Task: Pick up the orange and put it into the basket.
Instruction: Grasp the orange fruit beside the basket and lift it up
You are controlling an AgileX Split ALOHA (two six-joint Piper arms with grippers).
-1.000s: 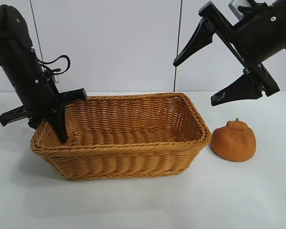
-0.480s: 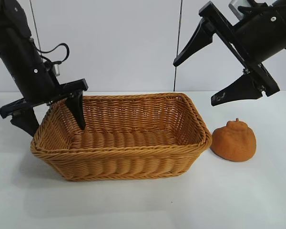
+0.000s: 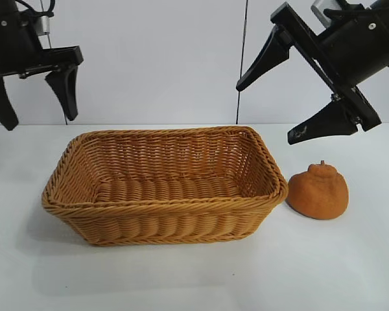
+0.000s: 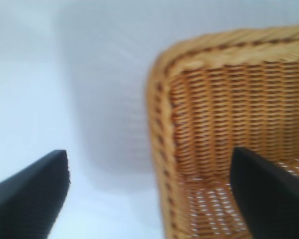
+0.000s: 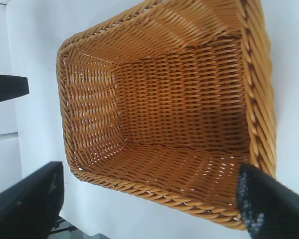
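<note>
Orange (image 3: 318,191) on counter (image 3: 194,278), just beside basket (image 3: 162,204) at its 3 o'clock, untouched. Right gripper (image 3: 270,110) hangs above orange, jaws spread, empty. Left gripper (image 3: 32,97) high at 10 o'clock, jaws released. Advice: drop right jaws astride fruit, below knob, squeeze gently.

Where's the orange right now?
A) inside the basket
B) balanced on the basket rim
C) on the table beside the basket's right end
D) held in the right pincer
C: the orange sits on the table just outside the right end of the basket, under the open, empty right pincer.
</note>
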